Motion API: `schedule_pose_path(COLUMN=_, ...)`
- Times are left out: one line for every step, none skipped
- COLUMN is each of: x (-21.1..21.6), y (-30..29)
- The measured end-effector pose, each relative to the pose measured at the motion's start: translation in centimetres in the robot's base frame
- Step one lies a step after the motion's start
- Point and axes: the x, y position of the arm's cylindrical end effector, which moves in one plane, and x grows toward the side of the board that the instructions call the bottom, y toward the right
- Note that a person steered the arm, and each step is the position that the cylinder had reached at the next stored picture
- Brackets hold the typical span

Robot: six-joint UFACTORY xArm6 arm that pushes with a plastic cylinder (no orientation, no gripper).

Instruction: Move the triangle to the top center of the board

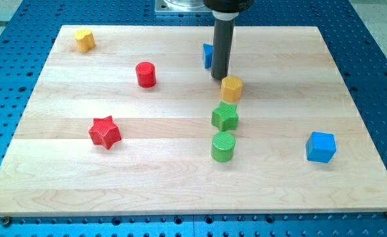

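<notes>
My tip (220, 77) rests on the wooden board (180, 191), far centre. It is a bare rod holding nothing. The blue triangle (207, 55) sits just left of the rod and partly behind it, near the far edge. A yellow block (232, 87) is just right of my tip, on its near side. Nearer lie a green star (225, 116), then a green cylinder (223, 146). Left are a red cylinder (145, 74), red star (104, 131) and a yellow block in the far-left corner (84, 39); a blue cube (321, 146) sits right.

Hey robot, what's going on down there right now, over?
My tip down beside blue block, likely the triangle, partly hidden behind the rod. Block already near top centre. Yellow block just below tip.
</notes>
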Motion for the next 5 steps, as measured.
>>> schedule_pose_path(x=-6.9, y=-2.3)
schedule_pose_path(x=-10.7, y=-6.3)
schedule_pose_path(x=-6.2, y=-3.9)
schedule_pose_path(x=-2.4, y=-3.7)
schedule_pose_path(x=-4.0, y=2.9)
